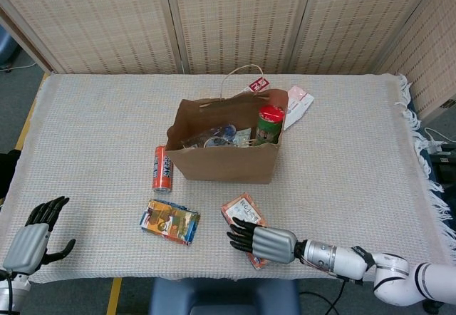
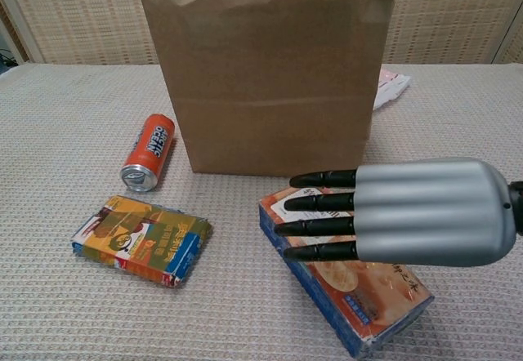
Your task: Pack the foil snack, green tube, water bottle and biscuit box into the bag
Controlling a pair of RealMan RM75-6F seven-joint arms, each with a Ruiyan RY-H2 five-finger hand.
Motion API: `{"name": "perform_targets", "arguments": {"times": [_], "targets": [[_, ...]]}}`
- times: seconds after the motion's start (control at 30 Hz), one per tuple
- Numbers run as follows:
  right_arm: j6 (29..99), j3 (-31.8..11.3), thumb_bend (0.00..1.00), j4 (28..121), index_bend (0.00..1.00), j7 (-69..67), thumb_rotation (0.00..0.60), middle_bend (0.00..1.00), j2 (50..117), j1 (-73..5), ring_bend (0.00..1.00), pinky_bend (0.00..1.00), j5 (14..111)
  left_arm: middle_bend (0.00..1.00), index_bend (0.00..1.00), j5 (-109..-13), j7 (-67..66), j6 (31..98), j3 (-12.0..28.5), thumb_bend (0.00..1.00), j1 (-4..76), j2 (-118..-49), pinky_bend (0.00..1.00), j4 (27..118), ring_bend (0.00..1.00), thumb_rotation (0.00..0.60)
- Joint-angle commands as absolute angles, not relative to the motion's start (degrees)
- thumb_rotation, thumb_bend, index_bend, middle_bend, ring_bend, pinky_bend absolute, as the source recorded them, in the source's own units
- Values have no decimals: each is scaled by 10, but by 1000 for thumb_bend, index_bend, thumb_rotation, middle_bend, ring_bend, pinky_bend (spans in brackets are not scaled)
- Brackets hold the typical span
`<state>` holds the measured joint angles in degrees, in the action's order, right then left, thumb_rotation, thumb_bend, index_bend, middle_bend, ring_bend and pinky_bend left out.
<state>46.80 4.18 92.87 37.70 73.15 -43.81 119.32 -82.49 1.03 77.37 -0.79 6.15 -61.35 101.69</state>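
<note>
covering the near half of the biscuit box (image 2: pixel 343 296), the right hand (image 1: pixel 265 243) hovers flat, fingers straight, grasping nothing (contact underneath is hidden). the box lies at 6 o'clock from the bag (image 1: pixel 226 144). left hand (image 1: pixel 32 238), open, shows whole at the left edge. woven tabletop (image 1: pixel 356 158), wicker screens (image 1: pixel 235 19) behind.

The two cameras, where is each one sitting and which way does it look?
Head view: high up, looking down at the table; the left hand and right hand both show.
Chest view: low near the table's front edge, looking straight at the bag; only the right hand shows.
Both share the bag, orange can, foil snack, biscuit box and right hand.
</note>
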Motion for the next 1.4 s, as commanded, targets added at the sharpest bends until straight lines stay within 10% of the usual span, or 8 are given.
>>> {"name": "perform_targets", "arguments": {"times": [0.03, 1.2, 1.4], "targets": [[467, 51, 0, 919, 0, 372, 600, 0, 739, -443, 0, 35, 1200, 0, 0, -824, 12, 774, -7, 331, 61, -613, 9, 1017, 0, 600], [381, 33, 0, 918, 4, 470, 600, 27, 785, -457, 15, 75, 1127, 0, 0, -827, 22, 769, -9, 330, 63, -610, 9, 1018, 0, 600], [385, 35, 149, 910, 540, 501, 600, 457, 802, -454, 406, 517, 1130, 0, 0, -827, 23, 769, -9, 331, 63, -609, 9, 1018, 0, 600]]}}
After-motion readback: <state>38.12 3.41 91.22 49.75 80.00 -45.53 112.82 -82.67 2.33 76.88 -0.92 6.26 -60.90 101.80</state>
